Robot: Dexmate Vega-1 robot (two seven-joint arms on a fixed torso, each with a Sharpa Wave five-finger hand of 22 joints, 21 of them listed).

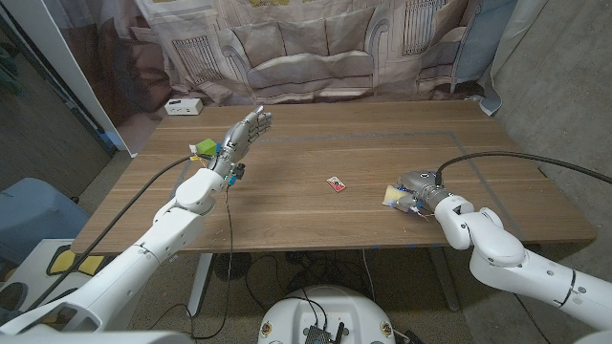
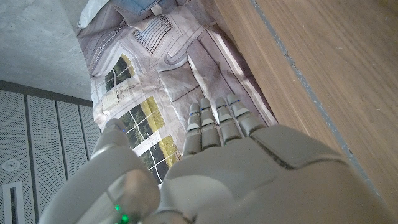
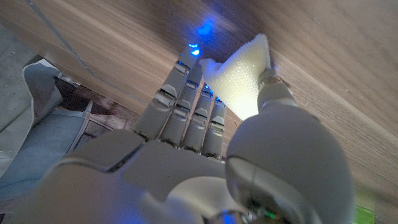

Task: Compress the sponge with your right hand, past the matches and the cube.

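Printed cloth with drawn sofas and windows hung behind the wooden desk, and the boards ran wide and mostly bare between the two arms. On the robot's right side, near the front edge, the right robot hand lay over the pale yellow sponge, fingers and thumb closed around it; from the wrist camera the sponge showed as a porous wedge pinched between the thumb and the fingers, pressed against the wood. It looked light and soft, the kind of thing that would give easily and spring back, so a squeeze across its broad faces seemed the sensible hold, with little risk beyond it skidding on the smooth desk. The matches, a small red box, sat well apart toward the middle, leaving open room around the sponge, though the front edge was close behind the wrist. Far over on the other side the left robot hand stood raised with its fingers apart and holding nothing, and the green cube rested just beside its wrist, near the left edge
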